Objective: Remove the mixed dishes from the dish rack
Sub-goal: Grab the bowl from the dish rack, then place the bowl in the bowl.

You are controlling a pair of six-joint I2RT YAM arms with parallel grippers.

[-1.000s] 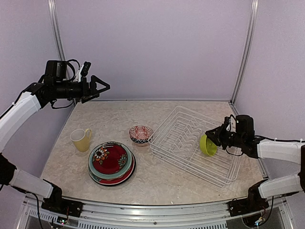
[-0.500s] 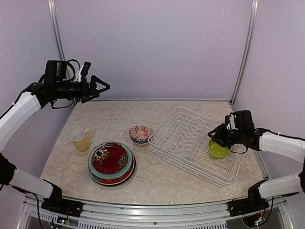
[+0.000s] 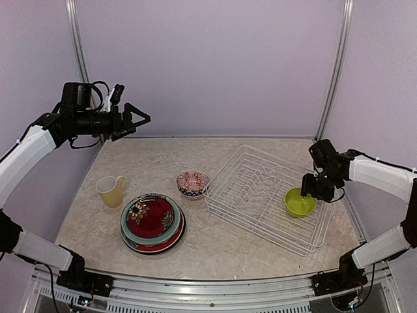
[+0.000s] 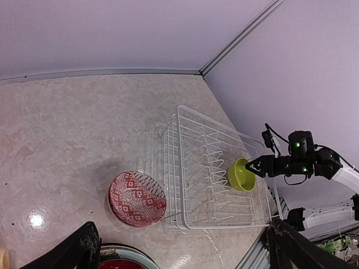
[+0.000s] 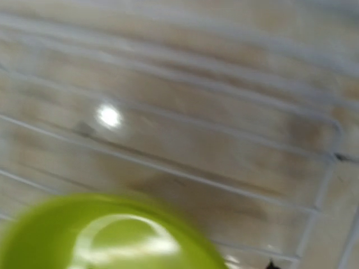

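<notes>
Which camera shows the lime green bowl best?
Top external: most of the lime green bowl shows sharply, inside the dish rack. Left wrist shows it small and far; right wrist only a blurred part.

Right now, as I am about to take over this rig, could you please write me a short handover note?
Left hand: open, empty, raised over the far left of the table.
Right hand: at the rim of the lime green bowl; whether it grips is unclear.
Lime green bowl: inside the dish rack, the only dish there.
Done: pale yellow mug, red-white bowl and stack of floral plates are out on the table.
Left: move the green bowl out of the rack.
</notes>
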